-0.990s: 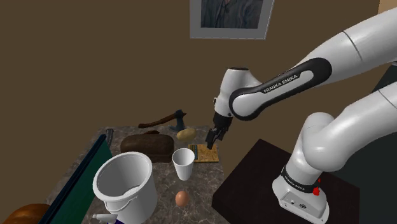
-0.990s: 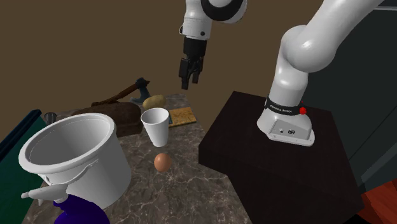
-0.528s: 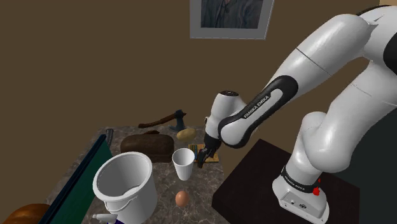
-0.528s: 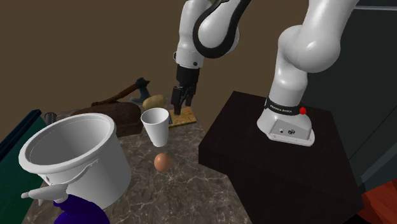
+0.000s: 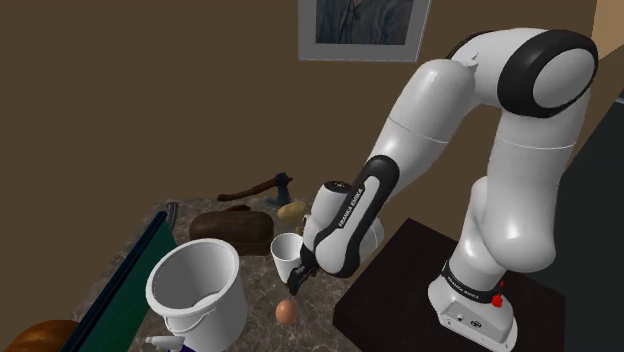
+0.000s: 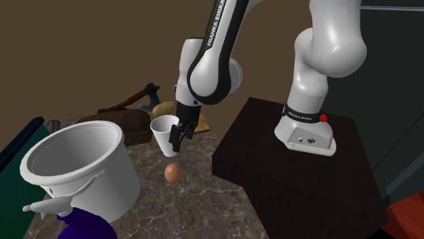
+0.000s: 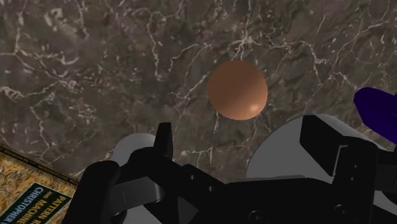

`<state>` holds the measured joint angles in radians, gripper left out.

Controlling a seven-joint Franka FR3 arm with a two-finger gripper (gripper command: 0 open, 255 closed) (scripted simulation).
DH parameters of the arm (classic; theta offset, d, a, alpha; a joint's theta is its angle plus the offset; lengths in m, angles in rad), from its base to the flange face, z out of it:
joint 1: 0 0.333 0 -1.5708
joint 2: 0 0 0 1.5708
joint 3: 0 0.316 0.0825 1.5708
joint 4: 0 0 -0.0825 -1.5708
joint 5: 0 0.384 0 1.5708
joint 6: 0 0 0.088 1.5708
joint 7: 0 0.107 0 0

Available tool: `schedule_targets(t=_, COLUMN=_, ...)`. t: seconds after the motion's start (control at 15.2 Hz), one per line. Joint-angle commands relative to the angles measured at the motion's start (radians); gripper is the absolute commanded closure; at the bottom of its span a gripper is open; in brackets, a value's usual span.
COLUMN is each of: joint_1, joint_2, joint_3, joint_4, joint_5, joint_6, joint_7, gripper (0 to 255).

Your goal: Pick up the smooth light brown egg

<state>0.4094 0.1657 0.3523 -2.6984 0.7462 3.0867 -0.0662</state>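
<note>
The smooth light brown egg (image 5: 286, 312) (image 6: 173, 172) (image 7: 236, 89) lies on the dark marble counter (image 6: 197, 200), between the white bucket (image 5: 195, 290) (image 6: 78, 170) and the black stand (image 5: 400, 290). My gripper (image 5: 296, 284) (image 6: 174, 144) (image 7: 242, 130) hangs a little above the egg, just in front of the white cup (image 5: 284, 250) (image 6: 164, 131). Its fingers stand apart with nothing between them. In the wrist view the egg sits just beyond the fingertips, apart from them.
Behind the cup lie a potato (image 6: 164, 108), a dark brown loaf (image 5: 230, 228), an axe (image 5: 262, 188) and a flat printed box (image 6: 197, 122). A purple thing (image 6: 85, 224) (image 7: 378, 108) sits by the bucket. A green panel (image 5: 130, 285) borders the counter on the shoulder view's left.
The arm has swung down and toward the camera, carrying the gripper from above the printed box, past the cup, to just over the egg. The egg has not moved.
</note>
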Motion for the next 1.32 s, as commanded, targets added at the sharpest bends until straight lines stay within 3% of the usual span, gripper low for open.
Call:
schedule_targets(t=0.0, joint_1=-0.018, joint_2=0.108, joint_3=0.055, joint_4=0.045, joint_5=0.068, joint_6=0.084, joint_7=-0.052, gripper=0)
schedule_targets(t=0.26, joint_1=-0.009, joint_2=0.307, joint_3=0.093, joint_4=0.158, joint_5=0.066, joint_6=0.21, joint_7=-0.055, gripper=0)
schedule_targets(t=0.92, joint_1=-0.076, joint_2=0.486, joint_3=0.146, joint_4=0.219, joint_5=0.011, joint_6=0.332, joint_7=-0.071, gripper=0)
schedule_targets(t=0.99, joint_1=-0.072, joint_2=0.488, joint_3=0.144, joint_4=0.221, joint_5=0.012, joint_6=0.332, joint_7=-0.071, gripper=255)
schedule_targets(t=1.25, joint_1=-0.074, joint_2=0.487, joint_3=0.144, joint_4=0.221, joint_5=0.012, joint_6=0.331, joint_7=-0.071, gripper=255)
